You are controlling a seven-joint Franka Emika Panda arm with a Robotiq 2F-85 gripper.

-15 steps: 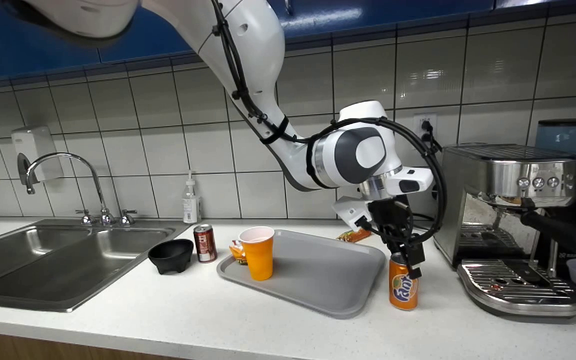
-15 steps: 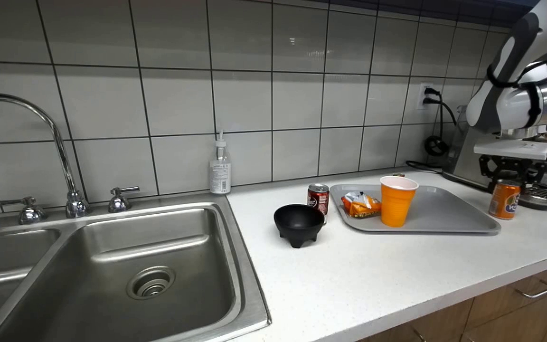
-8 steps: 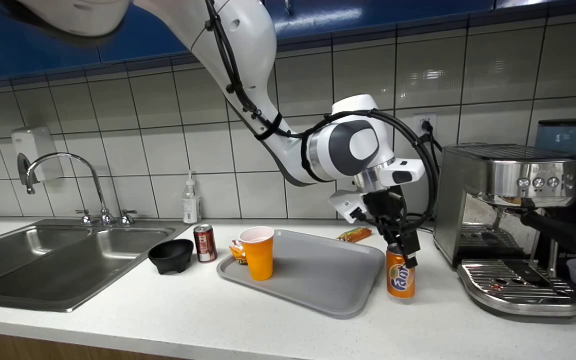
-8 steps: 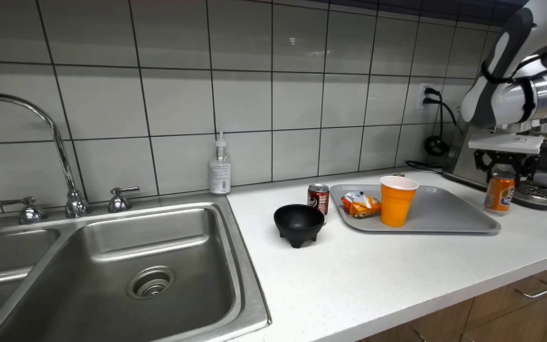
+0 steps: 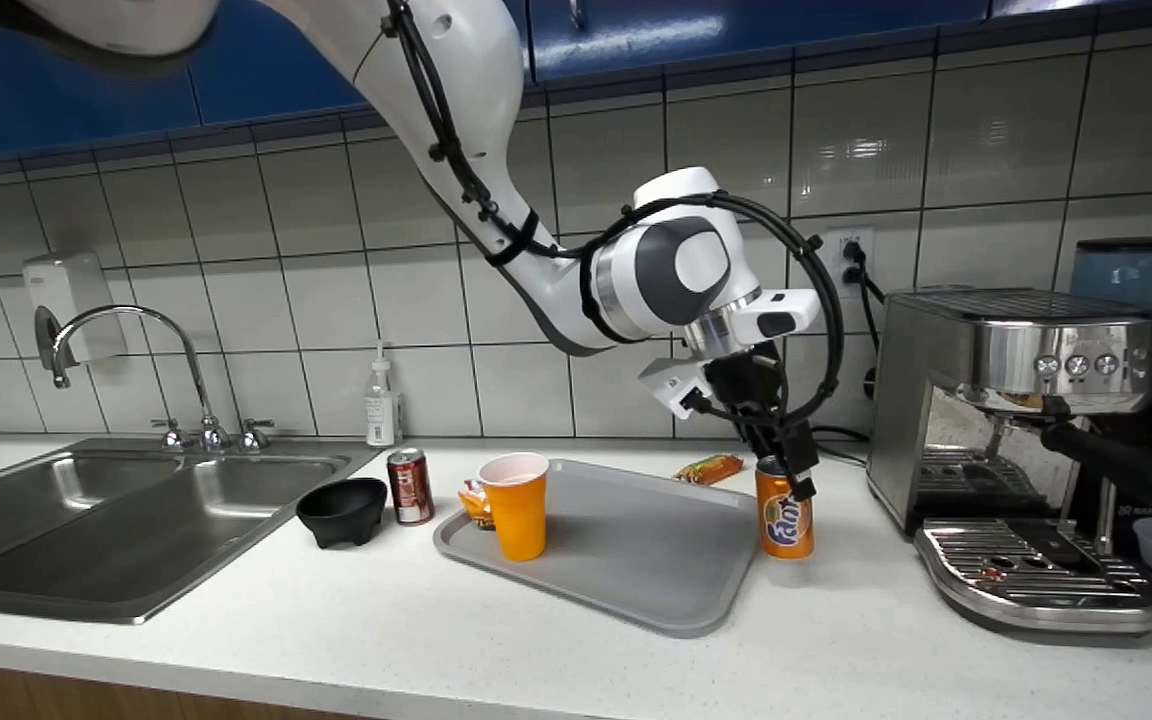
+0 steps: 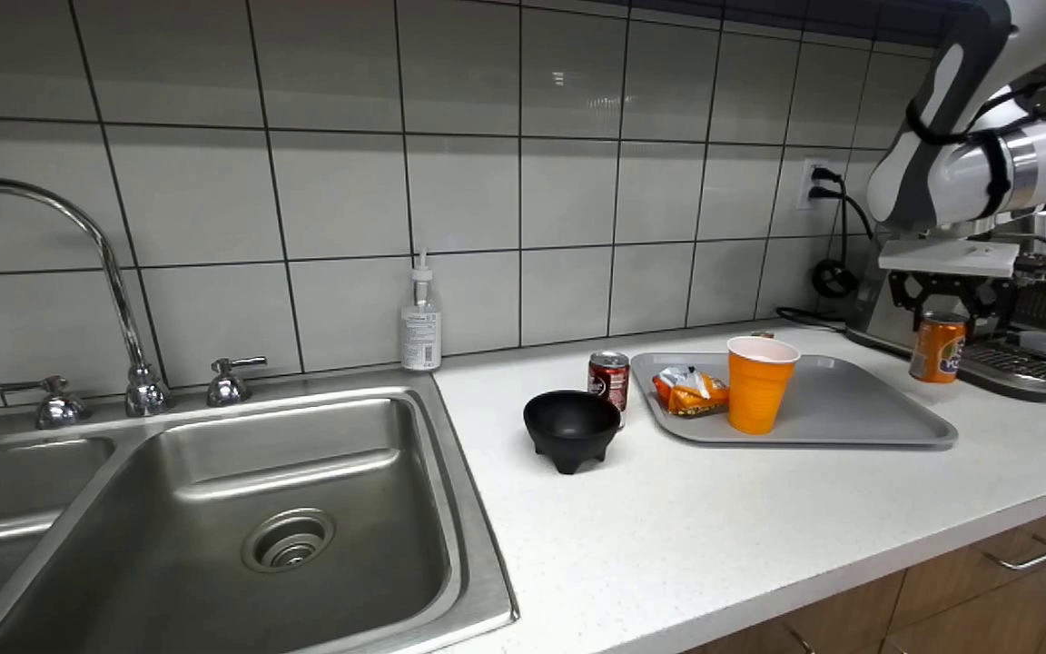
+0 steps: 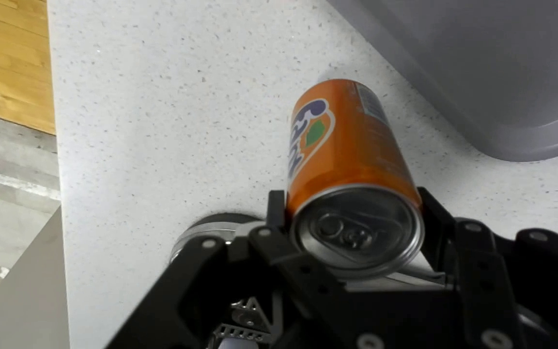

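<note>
Wrist view: gripped can [image 7: 351, 145] nearer tray [image 7: 492, 58] than counter edge [image 7: 63, 160]

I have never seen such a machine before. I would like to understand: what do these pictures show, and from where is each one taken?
The machine is a white robot arm ending in a black gripper. The wide pictures come from two cameras outside the robot, looking at a kitchen counter from different places; the close picture comes from a camera on its wrist, looking down. The gripper holds an orange Fanta can between its fingers, near the lid. On the counter are a grey tray, carrying an orange cup and a snack packet, then a black bowl, a dark red can and a coffee machine.
</note>
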